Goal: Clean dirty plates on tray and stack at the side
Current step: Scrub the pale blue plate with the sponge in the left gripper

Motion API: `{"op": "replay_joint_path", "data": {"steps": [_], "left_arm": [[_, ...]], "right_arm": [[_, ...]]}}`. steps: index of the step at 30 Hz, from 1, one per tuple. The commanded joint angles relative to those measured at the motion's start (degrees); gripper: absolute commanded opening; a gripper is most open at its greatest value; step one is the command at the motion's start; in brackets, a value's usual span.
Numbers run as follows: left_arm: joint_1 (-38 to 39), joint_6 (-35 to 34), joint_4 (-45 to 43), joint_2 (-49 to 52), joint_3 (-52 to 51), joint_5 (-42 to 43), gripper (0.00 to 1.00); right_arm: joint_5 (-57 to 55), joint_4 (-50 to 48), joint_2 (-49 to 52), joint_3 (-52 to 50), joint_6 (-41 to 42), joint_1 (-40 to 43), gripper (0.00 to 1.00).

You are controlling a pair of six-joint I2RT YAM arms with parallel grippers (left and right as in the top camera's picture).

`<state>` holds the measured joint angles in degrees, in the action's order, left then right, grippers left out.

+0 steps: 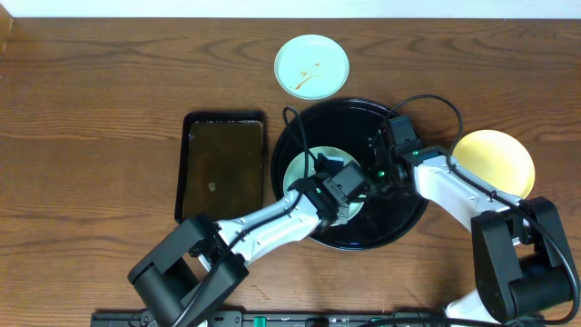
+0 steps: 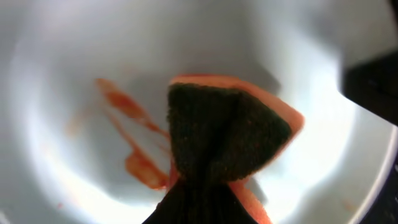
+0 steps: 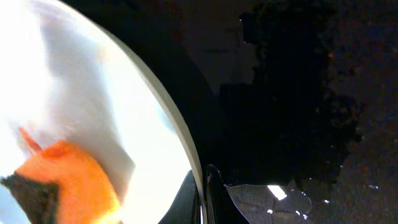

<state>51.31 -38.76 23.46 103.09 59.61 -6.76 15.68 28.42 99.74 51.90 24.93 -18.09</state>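
Scrubbing step in hand: left fingers (image 1: 345, 186) grasp the sponge (image 2: 224, 130) on the smeared plate (image 1: 302, 173) in the tray (image 1: 404, 218); right fingers (image 3: 214, 205) clenched on its rim. Next move, judged: sweep the sauce streaks while the rim is held.

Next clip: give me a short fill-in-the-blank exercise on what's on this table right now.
1. The left gripper holds a ____ over the mint plate on the round tray.
2. The plate right of the tray is pale ____.
3. The rectangular tray lies on the round tray's ____ side.
Missing words: sponge; yellow; left.
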Motion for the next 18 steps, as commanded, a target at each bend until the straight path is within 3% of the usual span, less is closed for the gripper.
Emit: {"op": "replay_joint_path", "data": {"steps": [1,9,18], "left_arm": [[-4.81,0.81,1.18,1.03,-0.26,-3.41,0.12],[-13.92,6.34,0.72,1.01,-0.24,-3.34,0.12],[-14.71,10.64,-2.8,-0.09,2.95,0.72,0.12]], "right_arm": [[-5.16,1.6,2.54,-1.36,0.98,-0.96,0.01],[-5.16,1.79,2.56,-1.36,0.98,-0.96,0.01],[-5.18,2.03,2.56,-1.36,0.98,-0.96,0.01]]}}
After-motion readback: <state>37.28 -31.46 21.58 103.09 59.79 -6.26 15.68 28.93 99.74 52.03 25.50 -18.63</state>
